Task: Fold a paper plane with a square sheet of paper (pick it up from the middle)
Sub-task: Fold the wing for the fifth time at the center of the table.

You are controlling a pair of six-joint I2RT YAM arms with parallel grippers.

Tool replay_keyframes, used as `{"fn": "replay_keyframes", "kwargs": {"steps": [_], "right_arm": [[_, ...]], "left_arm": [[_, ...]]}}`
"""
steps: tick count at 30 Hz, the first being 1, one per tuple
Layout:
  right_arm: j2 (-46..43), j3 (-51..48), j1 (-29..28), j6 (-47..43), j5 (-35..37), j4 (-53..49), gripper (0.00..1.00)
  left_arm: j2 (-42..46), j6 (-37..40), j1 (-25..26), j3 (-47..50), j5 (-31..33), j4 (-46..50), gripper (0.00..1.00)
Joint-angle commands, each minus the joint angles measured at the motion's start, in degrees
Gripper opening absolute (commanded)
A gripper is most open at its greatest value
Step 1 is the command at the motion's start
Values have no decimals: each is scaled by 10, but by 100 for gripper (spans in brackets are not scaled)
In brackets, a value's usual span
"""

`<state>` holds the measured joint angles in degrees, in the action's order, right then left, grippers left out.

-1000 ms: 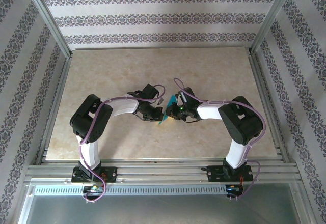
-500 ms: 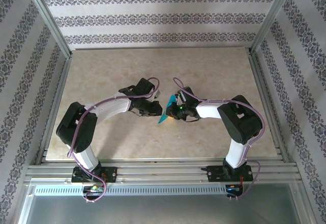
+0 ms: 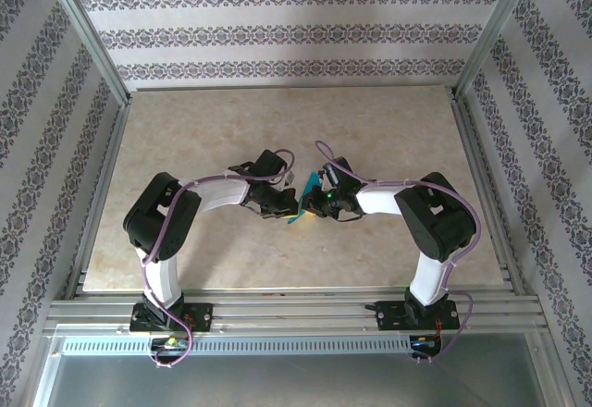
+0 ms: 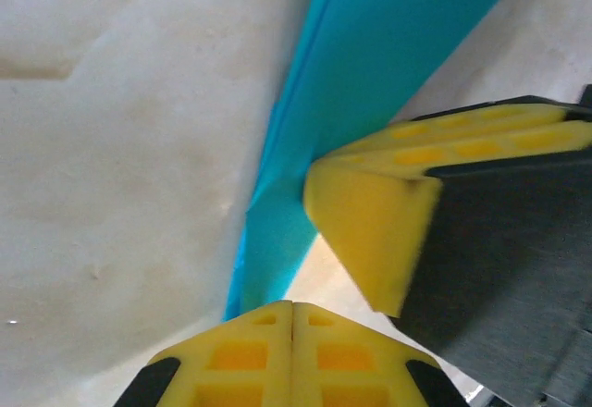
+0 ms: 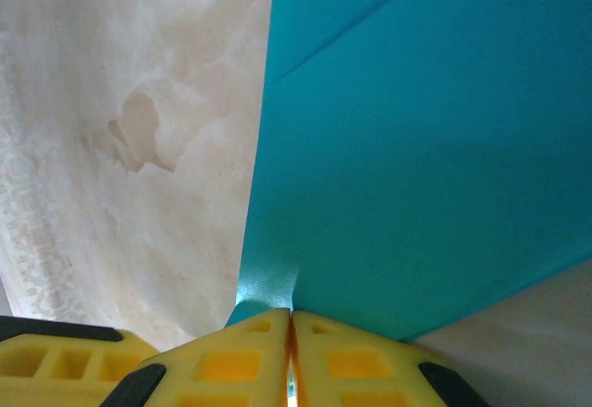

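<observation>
The square sheet of paper is teal, folded with a lengthwise crease, and is held off the table between the two arms. My right gripper is shut on it. In the right wrist view the yellow fingertips pinch the paper's lower edge, which puckers at the pinch. My left gripper is shut, its tips meeting just beside the lower end of the paper strip, with nothing visible in the seam. One of the right gripper's fingers presses against the strip in the left wrist view.
The beige marbled table lies open behind and to both sides of the grippers. Aluminium frame posts and patterned walls enclose it. A metal rail runs along the near edge by the arm bases.
The left arm swung out to the left and came back to the paper, and its gripper closed fully. The right gripper stayed put, holding the paper.
</observation>
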<state>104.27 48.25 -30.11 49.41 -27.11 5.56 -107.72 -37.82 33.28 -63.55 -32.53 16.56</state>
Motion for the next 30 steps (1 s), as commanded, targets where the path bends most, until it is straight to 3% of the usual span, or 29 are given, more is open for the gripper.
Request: {"fn": "replay_keyframes", "kwargs": {"steps": [1, 30], "right_arm": [[30, -3, 5, -1, 25, -41, 13], [60, 22, 8, 18, 63, -114, 10]], "left_arm": [[-19, 7, -1, -14, 12, 41, 4], [9, 51, 38, 14, 72, 193, 5]]}}
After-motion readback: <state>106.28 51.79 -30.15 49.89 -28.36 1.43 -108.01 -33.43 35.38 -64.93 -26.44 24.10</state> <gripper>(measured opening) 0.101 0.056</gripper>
